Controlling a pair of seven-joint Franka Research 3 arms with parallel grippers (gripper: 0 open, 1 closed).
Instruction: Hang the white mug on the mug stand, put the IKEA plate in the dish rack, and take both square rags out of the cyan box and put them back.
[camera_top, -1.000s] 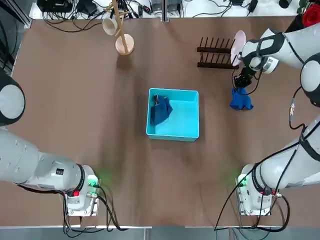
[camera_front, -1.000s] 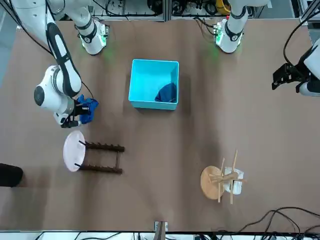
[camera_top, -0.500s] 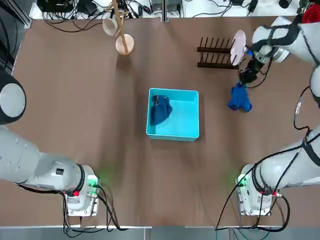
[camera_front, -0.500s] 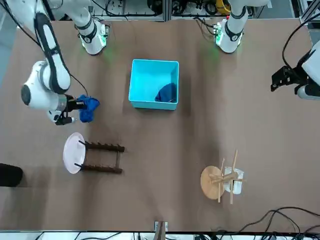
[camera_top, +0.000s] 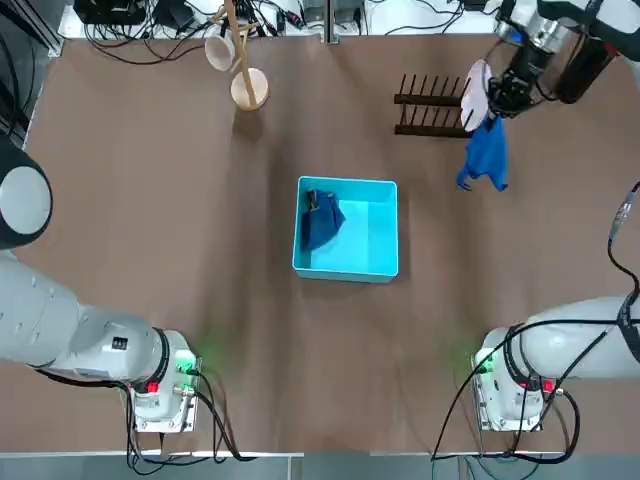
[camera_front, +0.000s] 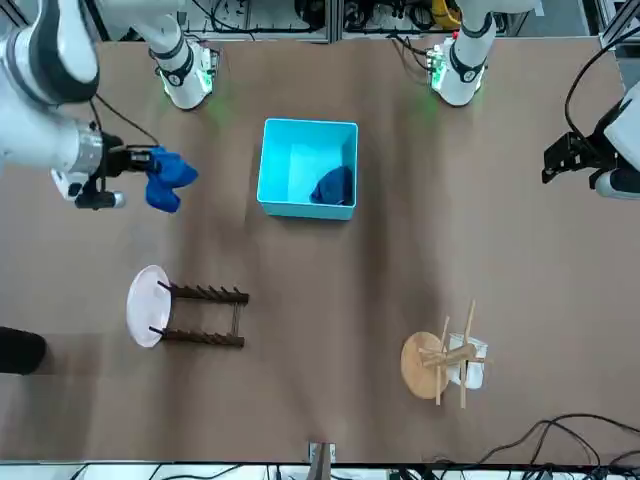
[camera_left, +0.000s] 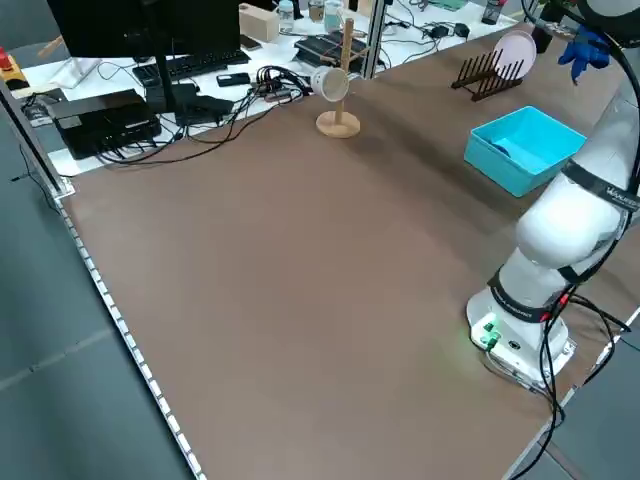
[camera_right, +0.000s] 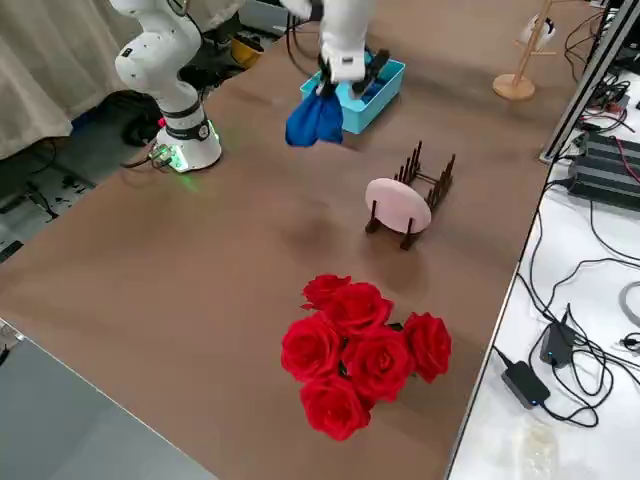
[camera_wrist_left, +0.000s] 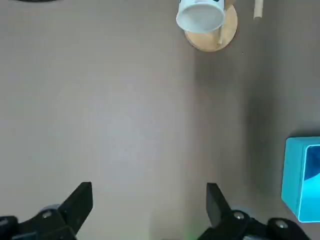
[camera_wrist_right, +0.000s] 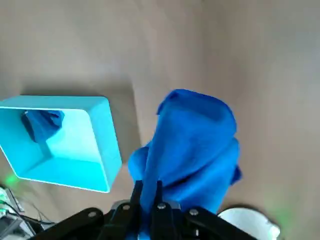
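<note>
My right gripper (camera_top: 497, 100) is shut on one dark blue square rag (camera_top: 487, 155), which hangs high over the table to the right of the cyan box (camera_top: 345, 272). The right wrist view shows the rag (camera_wrist_right: 195, 145) bunched between the fingers. The other rag (camera_top: 321, 220) lies crumpled in the box's left half. The IKEA plate (camera_top: 477, 90) stands at the right end of the dish rack (camera_top: 430, 105). The white mug (camera_top: 219, 50) hangs on the mug stand (camera_top: 249, 88) at the far left. My left gripper (camera_wrist_left: 148, 205) is open and holds nothing, out at the table's left side (camera_front: 555, 162).
A bunch of red roses (camera_right: 360, 355) lies on the table at the far right, beyond the dish rack (camera_right: 425, 185). Cables and electronics (camera_left: 150, 100) crowd the bench past the table's far edge. Bare brown tabletop (camera_top: 180, 230) surrounds the box.
The right gripper has risen and moved toward the far edge, lifting the blue rag off the table so it now hangs free. The left arm has stayed still.
</note>
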